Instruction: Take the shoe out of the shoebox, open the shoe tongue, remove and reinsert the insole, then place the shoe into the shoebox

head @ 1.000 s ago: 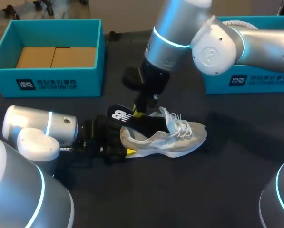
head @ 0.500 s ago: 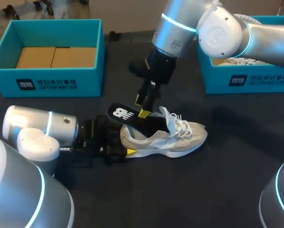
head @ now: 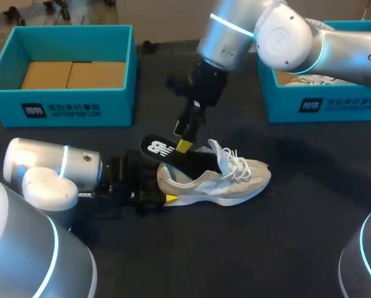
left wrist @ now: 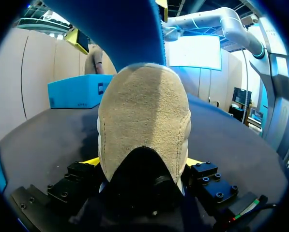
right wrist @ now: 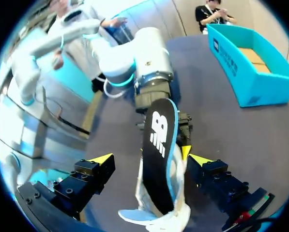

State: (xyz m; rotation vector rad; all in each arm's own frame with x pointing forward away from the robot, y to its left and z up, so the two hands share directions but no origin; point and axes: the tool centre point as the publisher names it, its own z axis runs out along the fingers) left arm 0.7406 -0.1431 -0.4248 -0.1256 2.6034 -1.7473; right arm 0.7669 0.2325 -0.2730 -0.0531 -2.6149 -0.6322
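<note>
Overhead, the right arm comes in from the table's far right edge and bends down past the middle. Its right gripper (head: pixel 181 136) hangs wide open just above the black foam insole (head: pixel 162 151), which juts up from the heel of the beige suede-and-mesh sneaker (head: pixel 225 180). The left arm lies low near the left edge, its left gripper (left wrist: pixel 142 162) clamped on the sneaker's heel. The sneaker stands upright mid-way across the dark table (head: pixel 284 248). A teal cardboard shoebox (head: pixel 61 108) sits at the far left corner, and another teal box (head: pixel 325 105) at the far right.
</note>
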